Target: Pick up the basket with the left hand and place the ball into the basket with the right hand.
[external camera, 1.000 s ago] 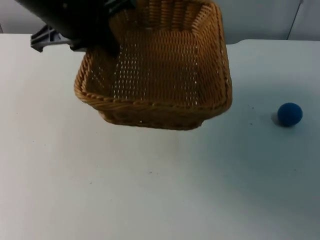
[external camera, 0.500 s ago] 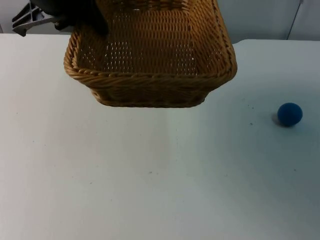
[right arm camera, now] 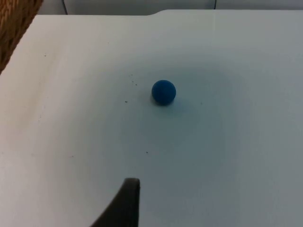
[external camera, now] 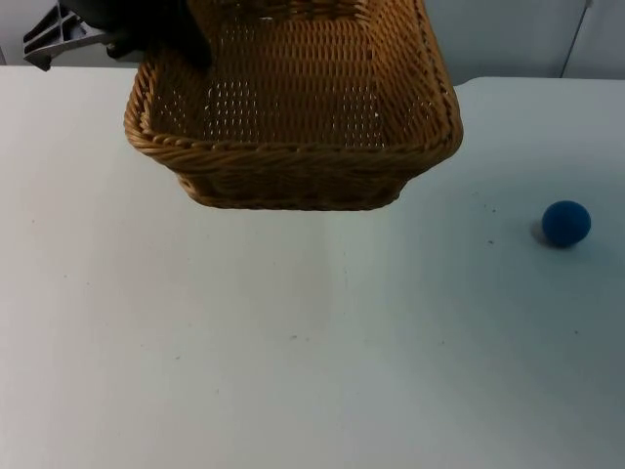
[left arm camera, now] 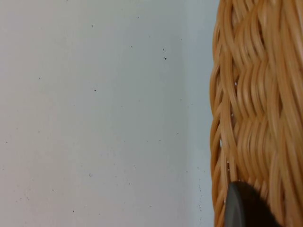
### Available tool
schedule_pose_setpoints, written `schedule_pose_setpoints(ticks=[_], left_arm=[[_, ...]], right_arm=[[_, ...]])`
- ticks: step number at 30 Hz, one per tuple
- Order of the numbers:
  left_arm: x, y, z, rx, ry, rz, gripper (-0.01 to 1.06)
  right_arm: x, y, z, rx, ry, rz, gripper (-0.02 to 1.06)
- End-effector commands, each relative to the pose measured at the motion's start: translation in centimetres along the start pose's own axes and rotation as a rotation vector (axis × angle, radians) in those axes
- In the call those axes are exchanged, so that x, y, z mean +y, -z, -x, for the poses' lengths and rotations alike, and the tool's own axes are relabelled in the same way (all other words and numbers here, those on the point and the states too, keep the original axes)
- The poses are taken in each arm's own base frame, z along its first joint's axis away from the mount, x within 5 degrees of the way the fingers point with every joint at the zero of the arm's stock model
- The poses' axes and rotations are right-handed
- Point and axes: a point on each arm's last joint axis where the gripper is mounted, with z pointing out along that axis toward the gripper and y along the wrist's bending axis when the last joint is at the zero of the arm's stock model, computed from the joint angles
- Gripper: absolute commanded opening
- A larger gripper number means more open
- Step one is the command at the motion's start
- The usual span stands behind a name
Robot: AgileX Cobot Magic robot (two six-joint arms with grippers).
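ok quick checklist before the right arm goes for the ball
1. Basket off the table, held at its rim by the left gripper: ok.
2. Basket interior free to take the ball: ok.
3. Ball lying loose on the table, apart from the basket: ok.
4. Nothing between the right gripper's fingertip and the ball: ok.
5. Right gripper open for the grasp: cannot tell.

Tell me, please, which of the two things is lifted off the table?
The basket, held at its rim by the left gripper, hangs above the table. The blue ball rests on it.
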Motion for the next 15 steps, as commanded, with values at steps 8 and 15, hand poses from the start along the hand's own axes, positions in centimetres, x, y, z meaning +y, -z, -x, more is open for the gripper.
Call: schedule_pose_setpoints(ticks=[8, 15], left_arm=[[-0.45, 0.65, 0.53, -0.045, 0.013, -0.02, 0.0], [-0.45, 0.66, 0.64, -0.057, 0.011, -0.02, 0.0]], right_arm=[[0.0, -0.05, -0.03, -0.008, -0.001, -0.006, 1.04], [0.0, -0.05, -0.03, -0.008, -0.008, -0.006, 1.04]])
